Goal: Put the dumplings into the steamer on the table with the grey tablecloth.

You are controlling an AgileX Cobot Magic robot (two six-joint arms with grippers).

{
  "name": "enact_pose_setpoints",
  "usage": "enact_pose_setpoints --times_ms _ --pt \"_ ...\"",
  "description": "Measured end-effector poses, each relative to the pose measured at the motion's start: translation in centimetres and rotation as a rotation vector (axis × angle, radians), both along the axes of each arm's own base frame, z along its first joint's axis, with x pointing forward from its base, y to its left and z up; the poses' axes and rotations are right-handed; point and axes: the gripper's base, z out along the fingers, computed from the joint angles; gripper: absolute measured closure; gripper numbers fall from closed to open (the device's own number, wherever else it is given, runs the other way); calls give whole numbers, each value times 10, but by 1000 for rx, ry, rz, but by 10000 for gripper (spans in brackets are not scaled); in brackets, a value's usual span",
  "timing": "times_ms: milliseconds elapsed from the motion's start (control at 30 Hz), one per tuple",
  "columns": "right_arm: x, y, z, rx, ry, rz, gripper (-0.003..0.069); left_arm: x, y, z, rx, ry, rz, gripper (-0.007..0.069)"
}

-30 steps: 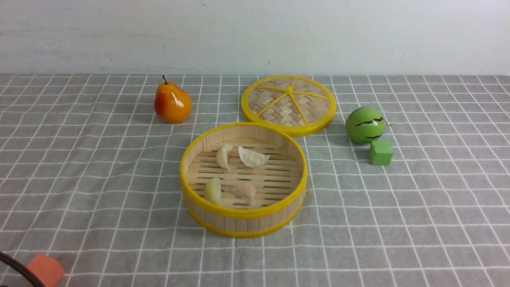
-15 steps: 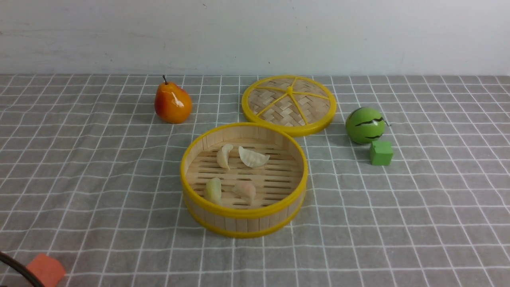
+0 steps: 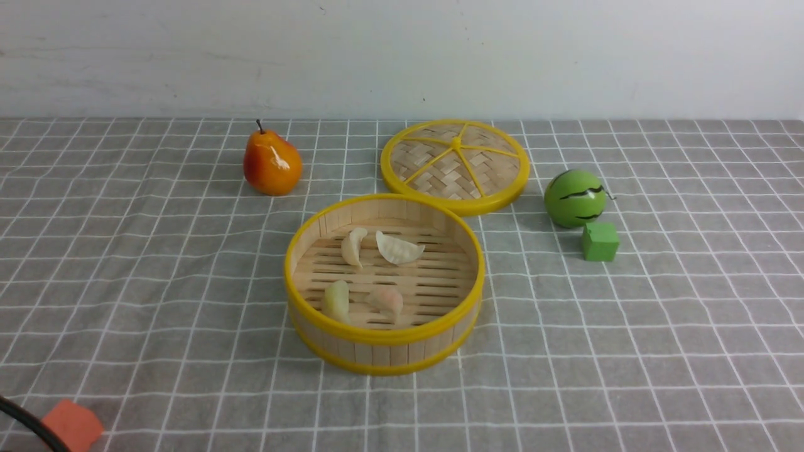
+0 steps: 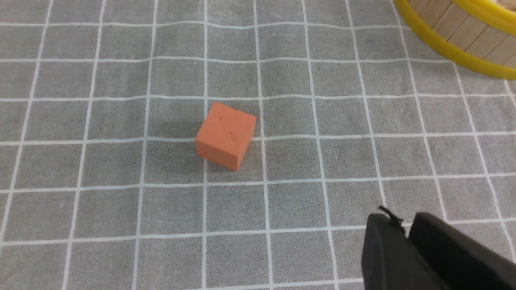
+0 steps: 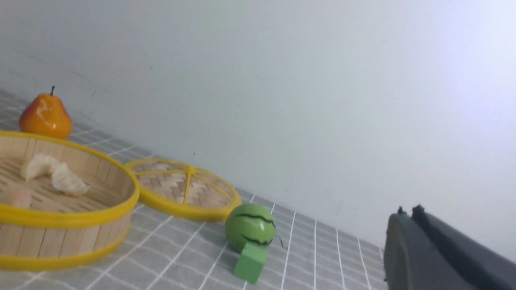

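Observation:
The steamer [image 3: 384,336] stands mid-table on the grey tablecloth [image 3: 157,282]. Inside it lie the dumplings: two cream ones [image 3: 353,246] [image 3: 397,249] at the back, a pale green one [image 3: 336,300] and a pale pink one [image 3: 386,300] at the front. Neither gripper shows in the front view. In the left wrist view my left gripper [image 4: 407,225] hangs over bare cloth, fingers together and holding nothing, with the steamer's wall [image 4: 455,36] at a corner. My right gripper [image 5: 408,212] is shut and empty, off to the side of the steamer [image 5: 68,217].
The flat woven lid [image 3: 455,164] lies behind the steamer. A pear [image 3: 272,163] stands back left. A green striped ball [image 3: 575,197] and a green cube [image 3: 600,241] sit to the right. An orange cube [image 3: 72,425] [image 4: 225,135] and a black cable [image 3: 25,427] are at the near left.

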Motion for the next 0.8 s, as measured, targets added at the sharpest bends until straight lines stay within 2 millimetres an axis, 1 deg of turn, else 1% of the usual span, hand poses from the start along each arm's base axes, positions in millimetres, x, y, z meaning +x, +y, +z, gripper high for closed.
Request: enact_pose_setpoints --times_ms 67,167,200,367,400,467,567,800 --pt "2 -1 -10 -30 65 -30 671 0 0 0 1 1 0 539" --pt "3 -3 -16 -31 126 -58 669 0 0 0 3 3 1 536" --pt "3 -3 -17 -6 146 -68 668 0 0 0 3 3 1 535" --pt "2 -6 -36 237 380 -107 662 0 0 0 5 4 2 533" --pt "2 -6 -37 247 389 -110 662 0 0 0 5 4 2 533" --pt "0 -7 -46 360 509 -139 661 0 0 0 5 4 2 530" --pt "-1 -7 -47 437 546 -151 659 0 0 0 5 4 2 526" --pt "-1 -7 -47 467 553 -154 652 0 0 0 5 4 2 517"
